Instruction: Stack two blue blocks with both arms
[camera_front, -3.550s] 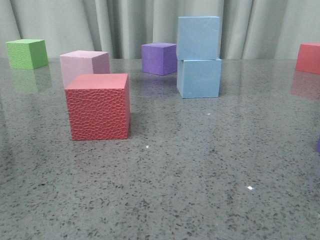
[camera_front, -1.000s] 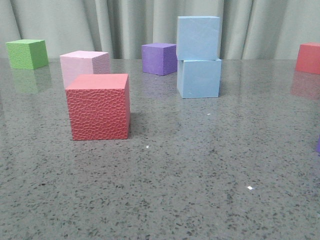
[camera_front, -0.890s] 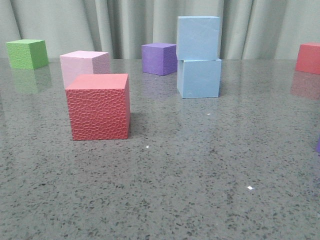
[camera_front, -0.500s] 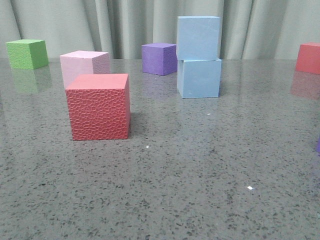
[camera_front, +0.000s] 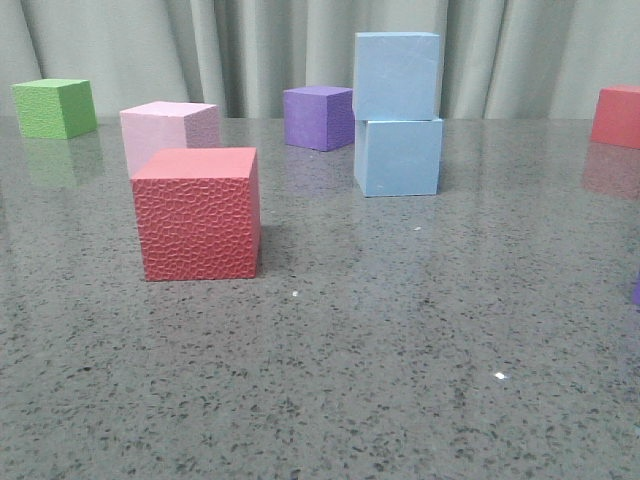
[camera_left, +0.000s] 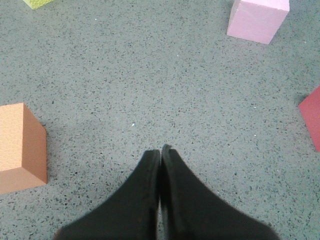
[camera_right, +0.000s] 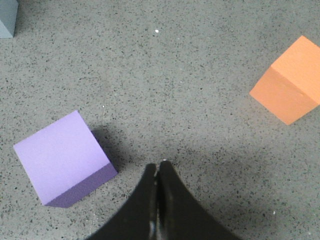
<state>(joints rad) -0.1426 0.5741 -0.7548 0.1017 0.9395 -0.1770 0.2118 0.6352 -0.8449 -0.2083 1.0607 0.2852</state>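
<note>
Underneath, speckled grey table (camera_front: 400, 380), curtain (camera_front: 250, 50) behind.

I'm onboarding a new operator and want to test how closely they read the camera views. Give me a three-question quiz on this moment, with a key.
1. True or false: one pale sky-blue foam cube rests on top of the other pale sky-blue foam cube.
2. In the front view, which cube stands directly behind the textured red foam cube? A) green B) pale pink C) orange
3. Fill in: the left gripper and the right gripper both have their jaws ____.

Key: 1 true; 2 B, the pale pink foam cube; 3 shut, holding nothing.
</note>
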